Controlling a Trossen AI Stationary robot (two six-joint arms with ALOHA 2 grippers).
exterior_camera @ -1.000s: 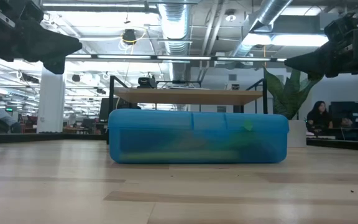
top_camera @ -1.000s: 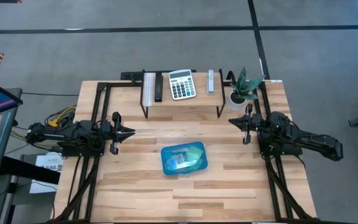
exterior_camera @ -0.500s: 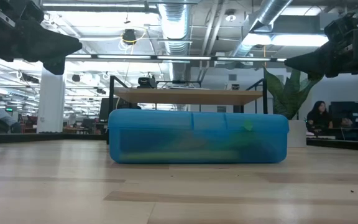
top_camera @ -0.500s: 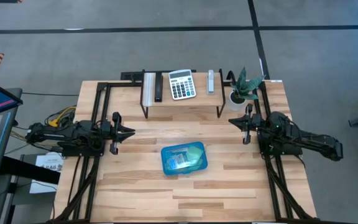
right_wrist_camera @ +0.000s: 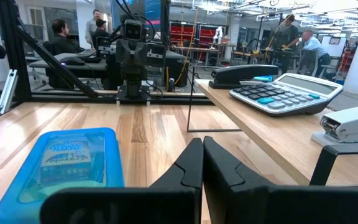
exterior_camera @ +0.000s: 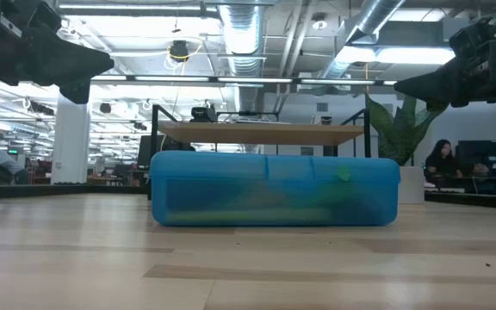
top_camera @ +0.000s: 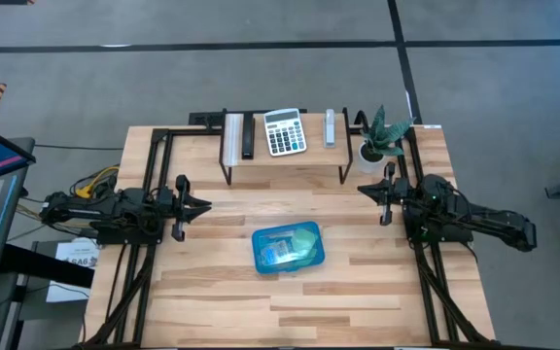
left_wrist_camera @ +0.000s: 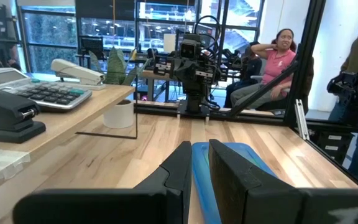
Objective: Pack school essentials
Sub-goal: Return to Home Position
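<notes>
Supply box (top_camera: 288, 248) — lid down, mid-table, between two empty grippers.

Left gripper (top_camera: 200, 204) at left table edge, fingers parted by a narrow gap, nothing held; right gripper (top_camera: 366, 189) at right edge, fingers all but touching, likewise empty. Both raised clear of the tabletop, aimed inward. Box offset from both toward the side away from the shelf, roughly equidistant, long axis running arm to arm, slightly skewed. Blue translucent plastic, shallow, rounded corners, smooth lid; crayon box (right_wrist_camera: 61, 152) label and lime-green patch (top_camera: 306, 236) visible through it. Pale wooden plank table (top_camera: 212, 301). Calculator (top_camera: 284, 131) on rear shelf, potted plant (top_camera: 377, 136) beside it, well apart from box. Judged: packing complete — only parking of arms left, no reach toward box.
</notes>
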